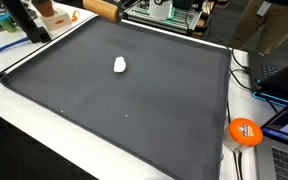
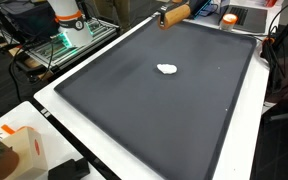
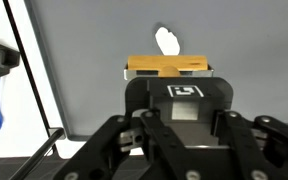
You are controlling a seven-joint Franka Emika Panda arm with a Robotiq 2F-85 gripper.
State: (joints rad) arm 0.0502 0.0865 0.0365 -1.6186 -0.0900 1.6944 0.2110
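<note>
gripper (image 3: 170, 76): all blk, matte finish | housing (image 3: 184, 104): boxy, rounded corners, sq. plate w/ white logo mark on top | link bars (image 3: 112, 140): blk, paired l+r, chunky struts | pivots (image 3: 150, 119): round pins at joints, slight sheen | ext. views: body out of frame

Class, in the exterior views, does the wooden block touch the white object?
No, a wide stretch of bare mat separates the white object from the wooden block.

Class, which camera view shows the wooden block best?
The wrist view: the wooden block sits close and central, its long face clear. Both exterior views show it only small, near the edge of the dark mat.
</note>
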